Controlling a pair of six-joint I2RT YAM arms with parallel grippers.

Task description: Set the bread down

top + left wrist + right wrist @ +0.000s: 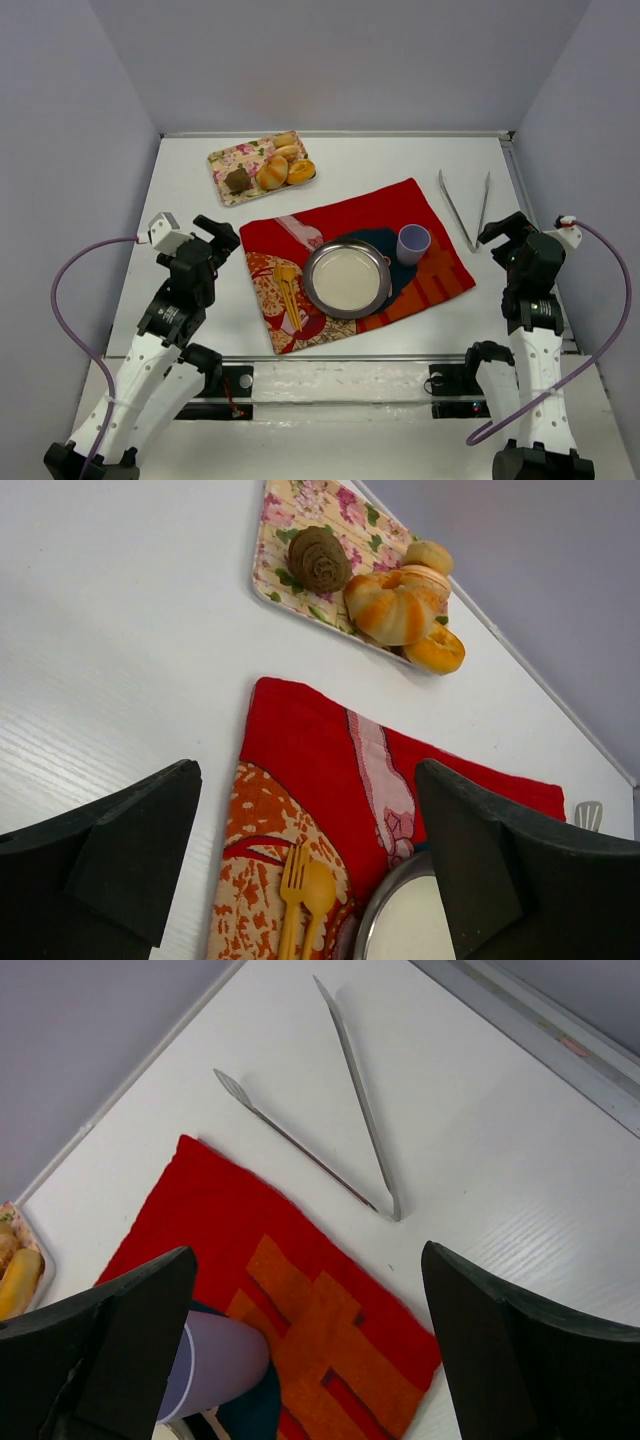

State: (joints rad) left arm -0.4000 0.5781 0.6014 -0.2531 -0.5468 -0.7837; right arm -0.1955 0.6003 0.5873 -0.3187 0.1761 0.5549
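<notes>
The bread lies on a floral tray (225, 158) at the back left: a striped bun (272, 172), a dark brown roll (238, 180), an orange ring (301, 171) and others behind them. In the left wrist view the bun (390, 605), dark roll (320, 558) and ring (435, 650) lie far ahead of the fingers. My left gripper (222, 240) (308, 780) hangs open and empty over the table just left of the red cloth. My right gripper (505, 232) (308, 1260) is open and empty over the table right of the cloth. A round metal plate (310, 278) (370, 908) sits mid-cloth.
Metal tongs (466, 205) (392, 1205) lie on the white table right of the red cloth (380, 205) (200, 1200). A lilac cup (413, 243) (215, 1360) stands beside the plate. A yellow fork and spoon (288, 295) (300, 900) lie left of the plate.
</notes>
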